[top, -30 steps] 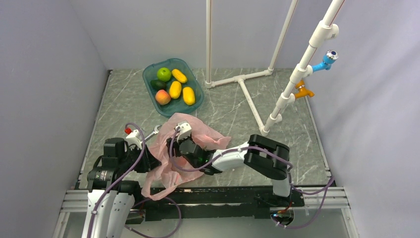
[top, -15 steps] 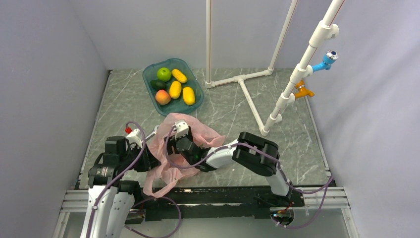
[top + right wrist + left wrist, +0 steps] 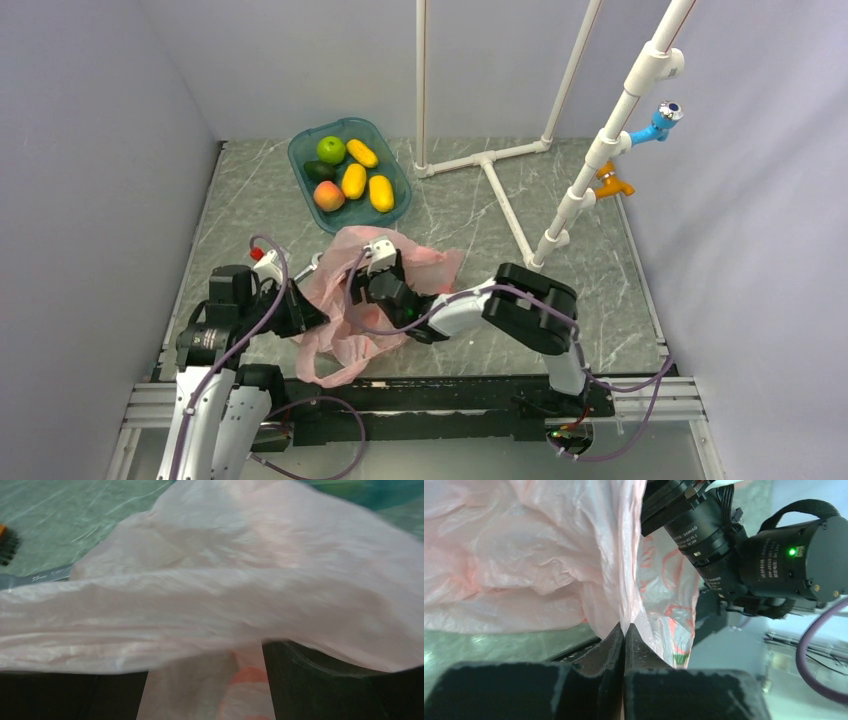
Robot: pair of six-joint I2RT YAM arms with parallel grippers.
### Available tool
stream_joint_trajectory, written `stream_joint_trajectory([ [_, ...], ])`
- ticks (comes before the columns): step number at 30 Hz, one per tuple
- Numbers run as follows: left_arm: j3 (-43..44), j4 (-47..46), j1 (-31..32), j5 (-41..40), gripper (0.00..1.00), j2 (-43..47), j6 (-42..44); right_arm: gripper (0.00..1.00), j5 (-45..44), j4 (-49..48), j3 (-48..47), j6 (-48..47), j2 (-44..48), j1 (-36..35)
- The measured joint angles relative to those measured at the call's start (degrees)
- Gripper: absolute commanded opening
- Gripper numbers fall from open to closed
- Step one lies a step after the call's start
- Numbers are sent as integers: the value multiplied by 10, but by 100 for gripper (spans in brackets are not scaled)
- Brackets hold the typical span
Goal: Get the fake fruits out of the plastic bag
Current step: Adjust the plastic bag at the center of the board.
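Right gripper (image 3: 378,268) sits farther over the crinkly pink plastic bag (image 3: 338,300) than before; it is wide open. Left gripper (image 3: 624,632) pinches the film. Glossy plastic fruits (image 3: 354,181) lie in the far teal tray (image 3: 296,165); bag contents hidden.

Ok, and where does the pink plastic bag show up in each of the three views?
Top external: the plastic bag lies low in the centre, crumpled between the two arms.
Left wrist: the plastic bag fills the upper left, its film pinched between the left fingers.
Right wrist: the plastic bag spans nearly the whole frame.
Shared landmark: the green marbled table, also at the bottom left of the left wrist view and the top left of the right wrist view.
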State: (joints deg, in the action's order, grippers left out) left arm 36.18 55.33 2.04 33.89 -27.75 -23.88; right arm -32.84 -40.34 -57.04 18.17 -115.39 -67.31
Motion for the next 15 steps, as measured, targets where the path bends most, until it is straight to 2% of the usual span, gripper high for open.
stream_joint_trajectory([
  [5,8,-39,3,82,3,-25,-24,77,-37,9,68,2,87,10],
  [8,19,-52,26,103,2,-24,-40,75,-52,21,110,10,151,12],
  [11,40,-47,68,94,0,-25,-45,72,-42,32,152,16,216,10],
  [15,59,-10,101,31,0,-22,-42,71,-2,38,167,26,244,-4],
])
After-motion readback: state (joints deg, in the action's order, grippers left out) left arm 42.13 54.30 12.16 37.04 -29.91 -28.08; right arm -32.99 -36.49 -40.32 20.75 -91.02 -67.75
